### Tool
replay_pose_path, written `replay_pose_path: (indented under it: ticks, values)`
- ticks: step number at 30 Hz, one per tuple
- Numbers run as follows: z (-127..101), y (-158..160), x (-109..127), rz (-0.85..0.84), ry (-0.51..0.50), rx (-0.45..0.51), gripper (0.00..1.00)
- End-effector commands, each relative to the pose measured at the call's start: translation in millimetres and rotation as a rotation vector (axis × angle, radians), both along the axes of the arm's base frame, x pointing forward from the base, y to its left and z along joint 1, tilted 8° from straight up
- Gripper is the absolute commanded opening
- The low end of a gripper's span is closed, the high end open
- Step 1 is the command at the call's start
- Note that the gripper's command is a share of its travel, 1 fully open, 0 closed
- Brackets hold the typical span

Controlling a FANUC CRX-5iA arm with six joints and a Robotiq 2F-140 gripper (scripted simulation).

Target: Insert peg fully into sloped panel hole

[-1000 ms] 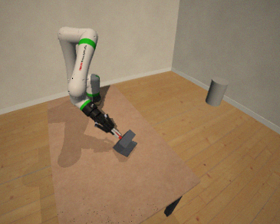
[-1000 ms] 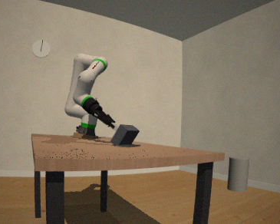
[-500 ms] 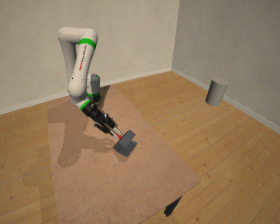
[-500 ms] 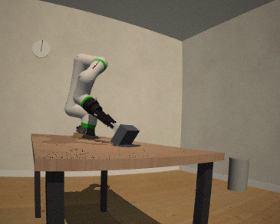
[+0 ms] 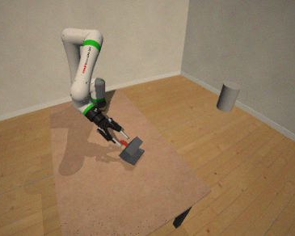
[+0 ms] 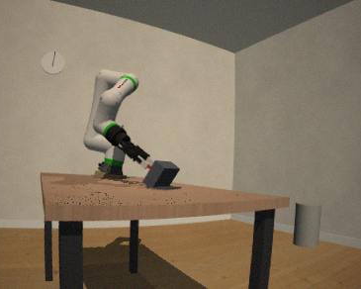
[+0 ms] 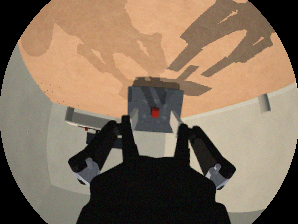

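So the red peg (image 5: pixel 124 142) is sitting in the hole of the sloped panel (image 5: pixel 132 150), only a short red stub poking out toward me. My end effector (image 5: pixel 119 138) is spread apart around that stub, fingers off it, gripping nothing. The grey panel block sits mid tabletop (image 5: pixel 160 190). There's a grey cylinder (image 5: pixel 228 96) on the floor far right.
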State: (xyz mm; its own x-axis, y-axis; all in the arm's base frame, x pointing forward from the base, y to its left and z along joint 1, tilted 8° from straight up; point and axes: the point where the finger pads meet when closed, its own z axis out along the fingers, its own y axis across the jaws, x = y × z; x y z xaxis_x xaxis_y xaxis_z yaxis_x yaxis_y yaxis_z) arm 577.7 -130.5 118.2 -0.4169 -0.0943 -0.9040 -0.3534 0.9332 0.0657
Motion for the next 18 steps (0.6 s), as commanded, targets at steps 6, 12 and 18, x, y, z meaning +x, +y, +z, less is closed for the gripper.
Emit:
replay_pose_path:
  ticks: [6,12,18]
  values:
    - [10,-8,-17,0.000,-0.002,0.000,0.53]
    - [19,-15,-33,0.001,-0.003,0.000,0.64]
    - [25,-21,-48,0.000,-0.002,0.000,0.73]
